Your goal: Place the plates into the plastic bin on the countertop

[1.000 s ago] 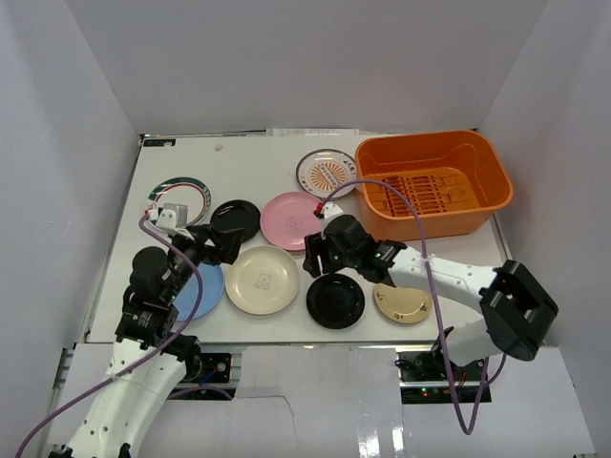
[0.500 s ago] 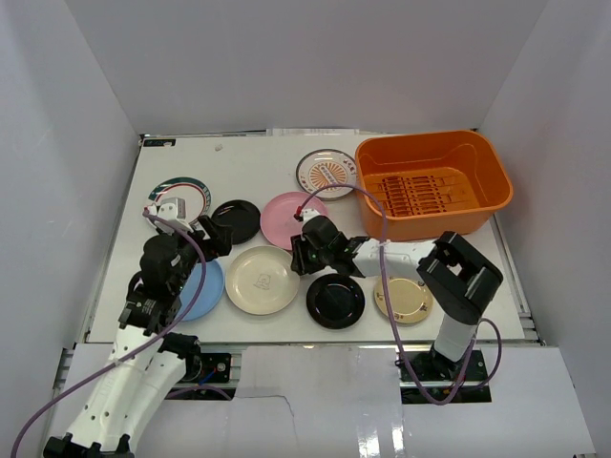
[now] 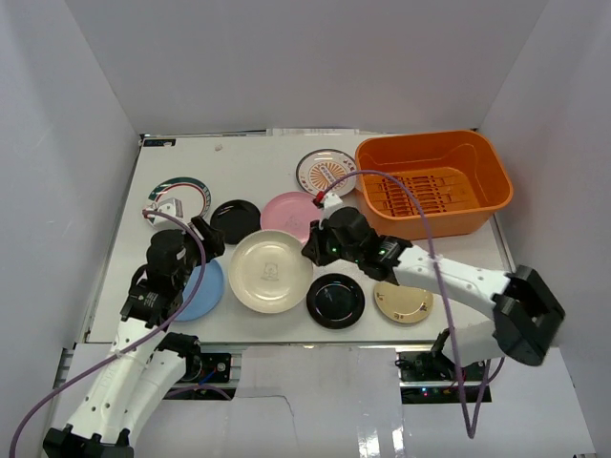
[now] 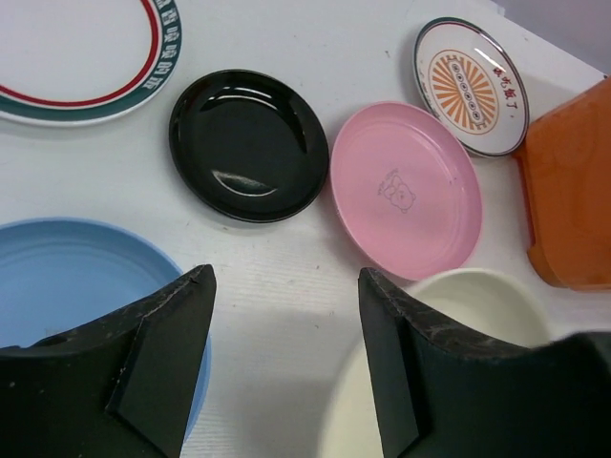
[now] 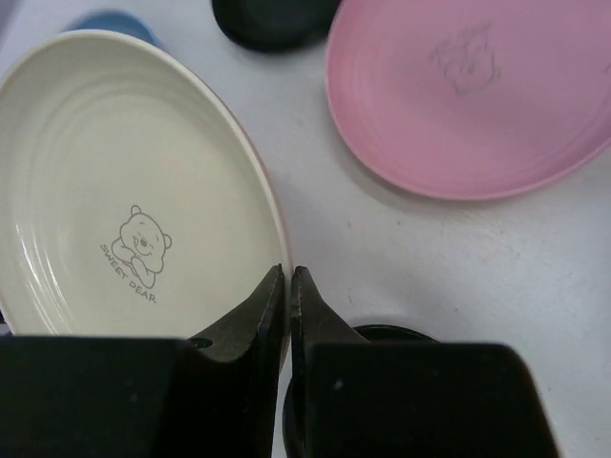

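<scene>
My right gripper (image 3: 313,250) (image 5: 289,277) is shut on the right rim of the cream plate (image 3: 270,271) (image 5: 124,191), which is held tilted above the countertop (image 3: 248,157). My left gripper (image 3: 205,239) (image 4: 286,286) hangs open over bare table between the light blue plate (image 3: 200,289) (image 4: 67,277) and the cream plate (image 4: 477,305), holding nothing. The pink plate (image 3: 289,212) (image 5: 468,95) and a black plate (image 3: 235,220) (image 4: 248,143) lie just behind. The orange plastic bin (image 3: 477,215) stands at the back right with no plates in it.
A second black plate (image 3: 335,300) and the gold-tan plate (image 3: 402,301) lie near the front edge under the right arm. The green-red rimmed plate (image 3: 179,197) is at the left. The orange-patterned plate (image 3: 325,172) sits beside the bin.
My right gripper closed on the cream plate's rim and raised it off the table. My left gripper's jaws narrowed somewhat and that arm drew back a little.
</scene>
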Controlling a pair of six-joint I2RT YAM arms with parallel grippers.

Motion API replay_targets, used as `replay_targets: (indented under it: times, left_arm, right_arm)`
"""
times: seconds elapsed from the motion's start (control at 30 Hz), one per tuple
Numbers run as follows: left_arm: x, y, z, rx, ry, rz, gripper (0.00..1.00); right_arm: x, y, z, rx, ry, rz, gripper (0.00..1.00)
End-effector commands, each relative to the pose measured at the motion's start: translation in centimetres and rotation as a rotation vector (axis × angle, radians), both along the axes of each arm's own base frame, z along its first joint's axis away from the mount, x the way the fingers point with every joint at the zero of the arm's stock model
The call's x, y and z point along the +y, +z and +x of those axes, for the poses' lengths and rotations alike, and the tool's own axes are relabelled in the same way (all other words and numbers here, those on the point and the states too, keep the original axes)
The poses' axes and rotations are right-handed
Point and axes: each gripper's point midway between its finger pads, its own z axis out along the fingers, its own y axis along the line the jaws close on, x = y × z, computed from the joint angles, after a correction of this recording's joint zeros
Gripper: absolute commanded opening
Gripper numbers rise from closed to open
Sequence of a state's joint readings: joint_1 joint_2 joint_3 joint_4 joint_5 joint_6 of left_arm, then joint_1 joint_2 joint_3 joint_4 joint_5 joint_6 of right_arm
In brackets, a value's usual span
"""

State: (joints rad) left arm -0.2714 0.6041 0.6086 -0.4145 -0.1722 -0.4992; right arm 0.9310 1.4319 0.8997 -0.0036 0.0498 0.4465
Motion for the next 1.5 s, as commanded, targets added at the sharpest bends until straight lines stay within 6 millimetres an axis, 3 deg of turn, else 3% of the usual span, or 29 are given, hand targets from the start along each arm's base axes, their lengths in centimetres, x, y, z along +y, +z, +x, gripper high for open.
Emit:
replay_targets:
  times: [0.0,0.03,0.07,0.1,0.13,0.17,0.2,0.23,0.3,0.33,0.5,0.53,0.57,0.6,0.73,1.0,1.13,1.17,1.27,1.37,1.4,1.47]
  left_arm:
    - [1.1,0.2,-0.4,0.037,0.073,-0.006,0.71]
    - [1.3,-0.3,-0.8,0.063,0.08,-0.002,0.71]
    - [1.4,-0.6,-0.9,0.08,0.09,0.001,0.71]
    - [1.7,-0.9,-1.0,0.094,0.113,-0.002,0.71]
    - [1.9,-1.3,-1.3,0.121,0.125,-0.003,0.71]
    - [1.9,-1.6,-1.4,0.135,0.133,-0.008,0.71]
    - [1.9,-2.1,-1.5,0.157,0.144,-0.023,0.71]
    - [1.9,-2.7,-1.7,0.184,0.154,-0.024,0.71]
    - [1.9,-3.5,-1.8,0.218,0.164,-0.032,0.72]
    - [1.8,-3.9,-1.8,0.234,0.168,-0.041,0.72]
    - [1.8,-5.8,-1.7,0.296,0.197,-0.044,0.73]
    - [1.8,-6.0,-1.7,0.3,0.2,-0.041,0.73]
    - [1.7,-6.2,-1.7,0.308,0.202,-0.051,0.73]
    - [1.7,-6.5,-1.7,0.313,0.203,-0.052,0.73]
    - [1.8,-7.5,-1.7,0.334,0.216,-0.048,0.73]
    - [1.8,-9.7,-1.9,0.396,0.254,-0.061,0.72]
    - [1.5,-11.5,-2.3,0.45,0.276,-0.1,0.71]
    - [1.6,-12.2,-2.6,0.466,0.284,-0.096,0.71]
    - [2.0,-13.0,-2.6,0.477,0.322,-0.089,0.7]
    - [2.3,-13.6,-2.4,0.49,0.344,-0.08,0.7]
    - [2.2,-13.7,-2.3,0.491,0.346,-0.082,0.7]
    - [2.3,-14.2,-2.2,0.504,0.352,-0.074,0.69]
  right_arm:
    - [-2.2,8.8,2.1,-0.182,-0.064,0.117,0.08]
    - [-4.4,10.2,4.1,-0.217,-0.13,0.129,0.08]
    - [-6.2,12.9,5.1,-0.266,-0.179,0.169,0.08]
    - [-7.8,13.8,6.1,-0.279,-0.224,0.17,0.08]
    - [-11.4,14.9,8.6,-0.319,-0.333,0.156,0.08]
    - [-13.7,16.8,9.6,-0.367,-0.404,0.16,0.08]
    - [-15.6,17.4,10.6,-0.392,-0.469,0.14,0.08]
    - [-19.6,17.5,12.2,-0.41,-0.599,0.086,0.08]
    - [-23.2,17.8,13.7,-0.438,-0.711,0.025,0.08]
    - [-26.3,17.3,14.7,-0.434,-0.798,-0.012,0.08]
    - [-33.6,14.2,17.8,-0.373,-1.016,-0.148,0.08]
    - [-34.1,14.7,17.9,-0.386,-1.031,-0.148,0.08]
    - [-34.5,13.6,18.6,-0.361,-1.036,-0.175,0.08]
    - [-34.9,13.8,19.0,-0.37,-1.04,-0.195,0.08]
    - [-37.0,11.0,21.1,-0.321,-1.088,-0.319,0.08]
    - [-37.2,5.7,23.3,-0.216,-1.06,-0.418,0.09]
    - [-37.1,4.1,23.2,-0.182,-1.049,-0.432,0.24]
    - [-37.0,4.1,23.1,-0.182,-1.046,-0.427,0.35]
    - [-36.4,5.1,22.8,-0.192,-1.015,-0.391,0.55]
    - [-34.8,8.4,22.2,-0.246,-0.964,-0.295,0.59]
    - [-33.1,8.9,21.9,-0.258,-0.908,-0.258,0.59]
    - [-30.5,12.3,20.8,-0.354,-0.844,-0.187,0.58]
